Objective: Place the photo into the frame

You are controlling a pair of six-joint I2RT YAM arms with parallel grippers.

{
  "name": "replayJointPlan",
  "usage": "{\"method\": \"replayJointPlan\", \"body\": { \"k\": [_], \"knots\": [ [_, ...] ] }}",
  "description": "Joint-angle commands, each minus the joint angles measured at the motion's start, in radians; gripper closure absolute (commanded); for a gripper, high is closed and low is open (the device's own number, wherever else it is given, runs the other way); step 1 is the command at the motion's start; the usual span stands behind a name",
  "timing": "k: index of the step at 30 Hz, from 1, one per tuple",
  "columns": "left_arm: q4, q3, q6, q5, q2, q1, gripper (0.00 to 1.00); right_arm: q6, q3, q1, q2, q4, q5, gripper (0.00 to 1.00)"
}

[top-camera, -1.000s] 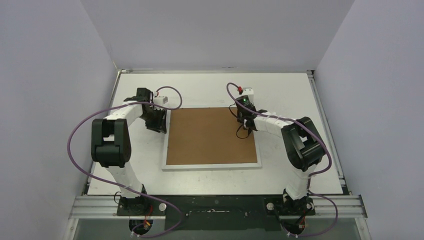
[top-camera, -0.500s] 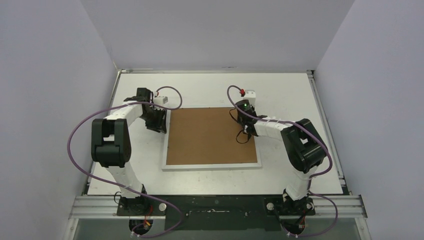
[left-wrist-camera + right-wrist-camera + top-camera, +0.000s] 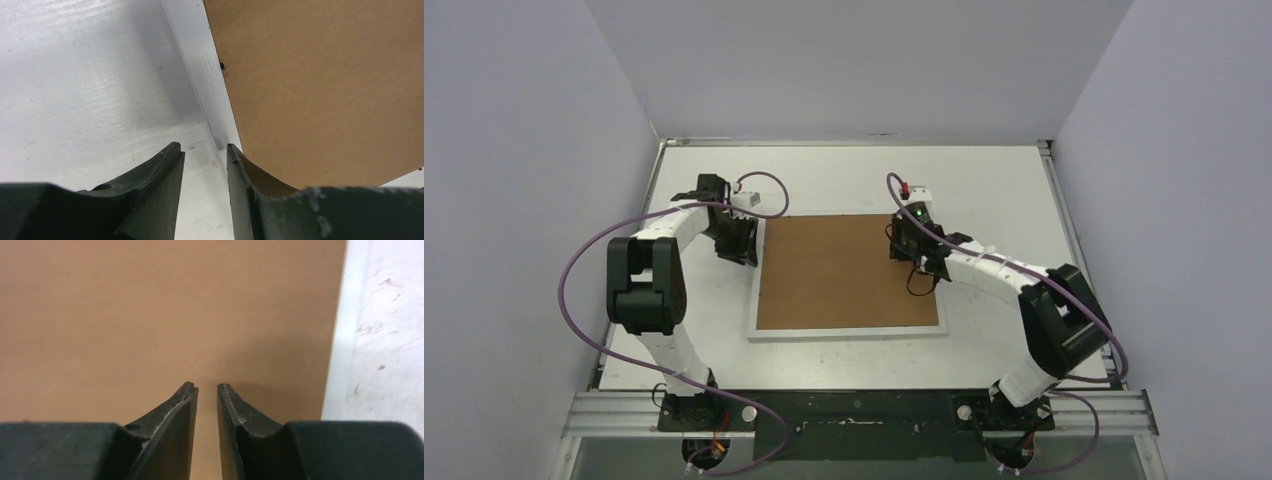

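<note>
Two-handed, treat frame [image 3: 848,331], flat on bench [image 3: 1014,190] with brown board [image 3: 844,270] filling it, as light, stiff, thin-rimmed, taking its rim near parted, empty left fingers [image 3: 160,175]; right fingers [image 3: 175,425] parted, empty over board; photo unseen, likely flimsy, slick.

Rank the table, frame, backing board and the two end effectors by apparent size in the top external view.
1. the table
2. the frame, its white edge showing just outside the board
3. the backing board
4. the left end effector and right end effector: these look alike, so unranked
</note>
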Motion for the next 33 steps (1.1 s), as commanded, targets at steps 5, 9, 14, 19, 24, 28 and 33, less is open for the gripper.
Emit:
{"method": "replayJointPlan", "body": {
  "k": [5,9,14,19,24,28,33],
  "knots": [
    [-0.021,0.047,0.0,0.036,-0.042,0.003,0.65,0.136,-0.176,0.161,-0.203,-0.12,-0.08,0.87],
    [-0.022,0.047,0.0,0.038,-0.037,0.002,0.65,0.175,-0.267,0.203,-0.192,-0.096,-0.092,0.92],
    [-0.022,0.041,0.003,0.038,-0.045,0.004,0.65,0.195,-0.319,0.239,-0.156,-0.065,-0.094,0.94],
    [-0.024,0.041,0.005,0.038,-0.047,0.004,0.65,0.196,-0.299,0.244,-0.185,-0.089,-0.086,0.94],
    [-0.04,0.059,0.005,0.036,-0.048,0.005,0.65,0.179,-0.192,0.242,-0.262,-0.197,-0.055,0.84],
    [-0.053,0.073,0.01,0.037,-0.052,0.008,0.65,0.176,-0.149,0.185,-0.371,-0.272,-0.033,0.57],
    [-0.06,0.077,0.011,0.034,-0.05,0.013,0.65,0.151,-0.221,-0.002,-0.522,-0.313,-0.105,0.49]
  ]
}}
